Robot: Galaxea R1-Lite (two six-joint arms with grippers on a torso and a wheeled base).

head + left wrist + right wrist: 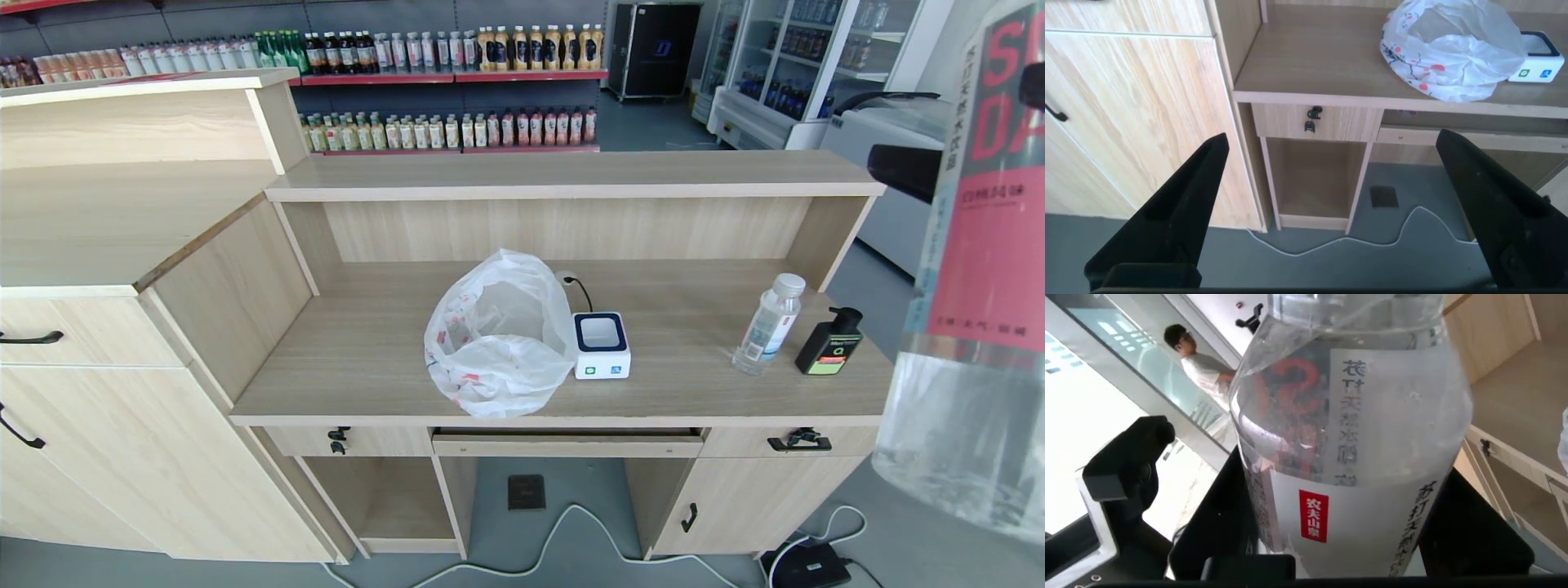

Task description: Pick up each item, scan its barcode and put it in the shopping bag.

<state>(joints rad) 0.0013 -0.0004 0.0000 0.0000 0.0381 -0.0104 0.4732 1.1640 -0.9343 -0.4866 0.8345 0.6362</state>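
My right gripper (1349, 508) is shut on a large clear bottle (1347, 416) with a pink and white label, its dark fingers (1212, 531) on either side of it. The same bottle (976, 310) hangs close to the head camera at the far right, off the counter. On the counter lie a white shopping bag (498, 335) with its mouth open and, touching its right side, a white scanner (602, 347). A small water bottle (767, 325) and a black pump bottle (830, 343) stand at the right end. My left gripper (1331, 220) is open, raised in front of the counter's left side.
The wooden counter (367, 384) has a raised back shelf (571, 175) and a taller cabinet (122, 245) on its left. Drawers and an open knee space lie under it, with cables on the floor (571, 523). Store shelves of drinks stand behind.
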